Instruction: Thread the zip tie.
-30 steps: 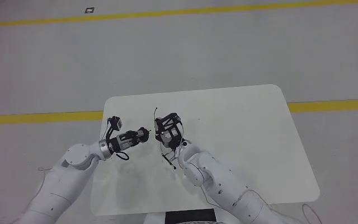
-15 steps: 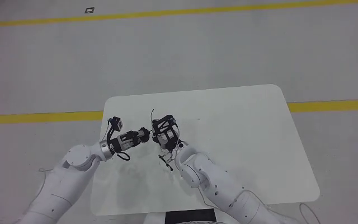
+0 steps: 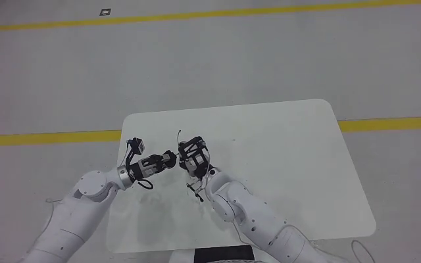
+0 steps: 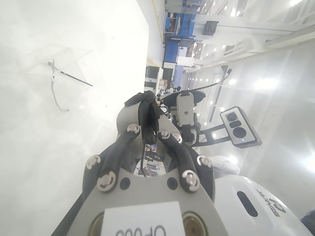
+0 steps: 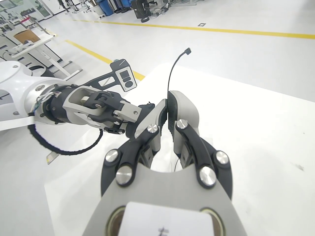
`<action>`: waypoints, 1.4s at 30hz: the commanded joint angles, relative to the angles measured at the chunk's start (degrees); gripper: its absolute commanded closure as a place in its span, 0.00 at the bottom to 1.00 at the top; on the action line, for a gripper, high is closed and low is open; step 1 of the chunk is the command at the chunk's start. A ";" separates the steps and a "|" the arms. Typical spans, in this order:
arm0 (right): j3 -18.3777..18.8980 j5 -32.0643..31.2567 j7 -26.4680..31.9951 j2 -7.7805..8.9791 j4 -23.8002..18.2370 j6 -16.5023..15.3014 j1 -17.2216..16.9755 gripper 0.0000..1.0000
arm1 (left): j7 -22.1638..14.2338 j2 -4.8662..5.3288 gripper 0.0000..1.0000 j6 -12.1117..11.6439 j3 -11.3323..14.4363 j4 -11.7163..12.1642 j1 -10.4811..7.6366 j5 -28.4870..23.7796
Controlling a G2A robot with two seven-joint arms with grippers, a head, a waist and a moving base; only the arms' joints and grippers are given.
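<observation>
**Closing the gap:** in the past second your right gripper (image 5: 168,114) has edged a short way toward the left gripper (image 4: 145,103). The two now meet tip to tip over the bench's left part, where a small gap lay between them before. The left gripper has barely shifted.

The zip tie (image 5: 169,74) has travelled with the right gripper, which is clamped on its strap. The free length rises from the fingers in a curve, head uppermost and touching nothing. By the look of it, you are bringing the two ends together for threading, and the strap has not yet entered the head.

The left gripper's fingers are pressed together, with a thin black strand running between them. Whether that strand is the tie's tail cannot be told.

Your left forearm comes in from the left, its gripper pointing sideways at the right one. Your right arm comes up from the near edge, its gripper pointing away from you.
</observation>
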 commanded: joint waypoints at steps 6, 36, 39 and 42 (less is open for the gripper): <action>0.10 -0.09 0.07 -0.27 0.25 -0.30 -0.19 1.00 | 0.00 0.00 1.00 0.00 0.00 0.00 0.00 0.00; 0.70 -0.77 0.65 -1.50 2.27 -0.87 0.24 1.00 | 0.00 0.00 1.00 0.00 0.00 0.00 0.00 0.00; 0.77 -0.78 0.73 -1.59 2.44 -0.93 0.14 1.00 | 0.00 0.00 1.00 0.00 0.00 0.00 0.00 0.00; 0.80 -0.77 0.81 -1.70 2.57 -1.02 0.10 1.00 | 0.00 0.00 1.00 0.00 0.00 0.00 0.00 0.00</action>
